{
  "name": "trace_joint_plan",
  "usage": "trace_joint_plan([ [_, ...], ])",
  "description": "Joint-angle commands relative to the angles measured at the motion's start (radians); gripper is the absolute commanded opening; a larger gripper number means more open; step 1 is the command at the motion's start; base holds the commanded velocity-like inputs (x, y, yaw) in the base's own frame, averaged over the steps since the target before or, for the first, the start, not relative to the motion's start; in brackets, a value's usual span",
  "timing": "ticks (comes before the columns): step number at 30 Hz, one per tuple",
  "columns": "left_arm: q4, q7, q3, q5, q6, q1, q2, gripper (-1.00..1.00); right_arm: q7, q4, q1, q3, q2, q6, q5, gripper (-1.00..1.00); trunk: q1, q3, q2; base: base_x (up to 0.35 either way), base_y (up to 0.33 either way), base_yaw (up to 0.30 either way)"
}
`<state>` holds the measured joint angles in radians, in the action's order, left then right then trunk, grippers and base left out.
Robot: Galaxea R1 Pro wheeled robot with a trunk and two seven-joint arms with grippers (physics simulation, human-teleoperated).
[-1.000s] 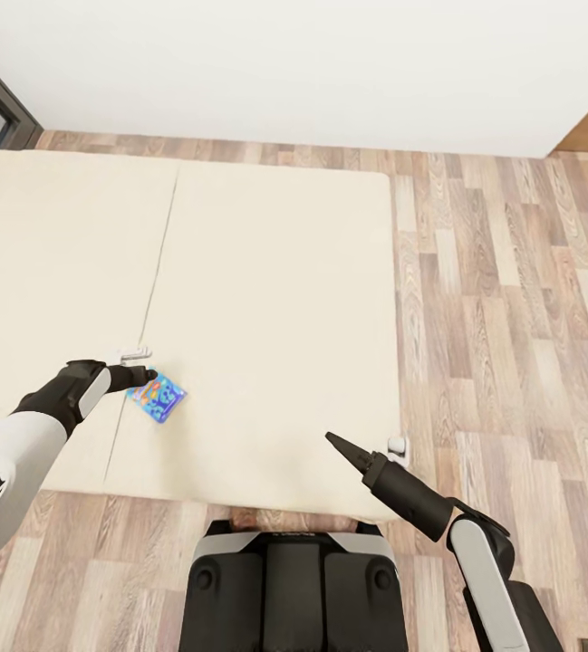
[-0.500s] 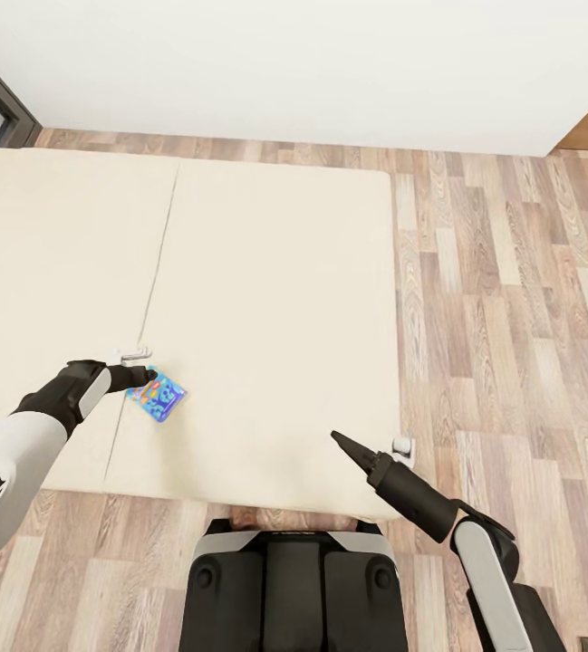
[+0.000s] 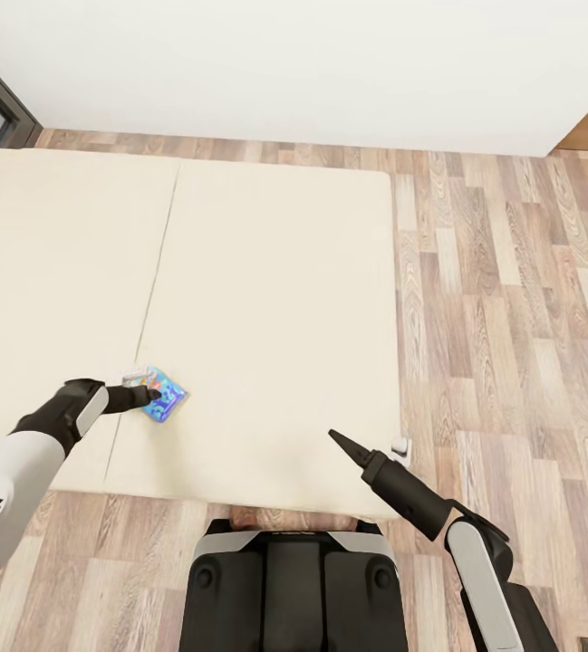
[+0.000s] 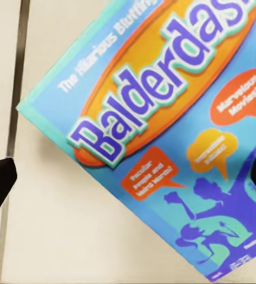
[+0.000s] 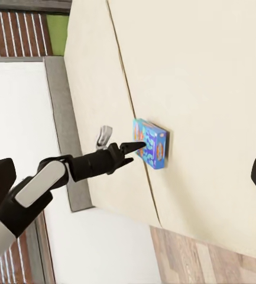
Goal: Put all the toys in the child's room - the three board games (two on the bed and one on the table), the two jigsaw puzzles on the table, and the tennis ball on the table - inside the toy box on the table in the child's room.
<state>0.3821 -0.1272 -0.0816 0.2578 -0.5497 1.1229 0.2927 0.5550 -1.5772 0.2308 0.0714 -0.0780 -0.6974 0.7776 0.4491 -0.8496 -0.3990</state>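
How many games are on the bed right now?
1. A blue game box lies on the bed, by its near edge, at the tip of the left gripper. Another could be lying outside the pictures.

The left gripper (image 3: 151, 395) covers part of the blue game (image 3: 166, 402). The game's corners (image 4: 163, 136) run past the picture's edge. The bed (image 3: 266, 299) is cut off at the left.

Our white-and-black left arm reaches forward, its black left gripper (image 3: 151, 395) fingers parted. Our black right gripper (image 3: 337, 438) held out low, fingers spread.
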Motion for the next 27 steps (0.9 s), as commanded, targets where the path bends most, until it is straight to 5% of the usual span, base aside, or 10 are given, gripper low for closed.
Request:
trace_joint_plan([
  [1, -0.005, -0.005, -0.012, 0.014, -0.01, -0.005, 0.001, 1.0, 0.002, 0.0, 0.0, 0.002, -0.001, -0.007, 0.003, 1.0, 0.001, -0.001, -0.001, 0.0, 0.0, 0.0],
  [9, 0.039, -0.031, -0.001, 0.022, -0.047, -0.04, -0.016, 1.0, -0.012, -0.001, -0.001, -0.002, 0.005, -0.006, -0.005, 1.0, 0.001, 0.001, -0.001, 0.0, 0.0, 0.0],
  [16, 0.015, -0.065, 0.002, 0.097, -0.077, -0.065, -0.014, 1.0, -0.015, -0.001, -0.001, -0.004, 0.004, -0.005, -0.007, 1.0, 0.001, 0.01, -0.001, 0.0, 0.0, 0.0],
  [27, -0.022, -0.126, 0.002, 0.098, -0.076, -0.066, -0.013, 1.0, -0.014, -0.001, -0.001, -0.005, 0.004, -0.005, -0.007, 1.0, 0.001, 0.028, -0.001, 0.0, 0.0, 0.0],
])
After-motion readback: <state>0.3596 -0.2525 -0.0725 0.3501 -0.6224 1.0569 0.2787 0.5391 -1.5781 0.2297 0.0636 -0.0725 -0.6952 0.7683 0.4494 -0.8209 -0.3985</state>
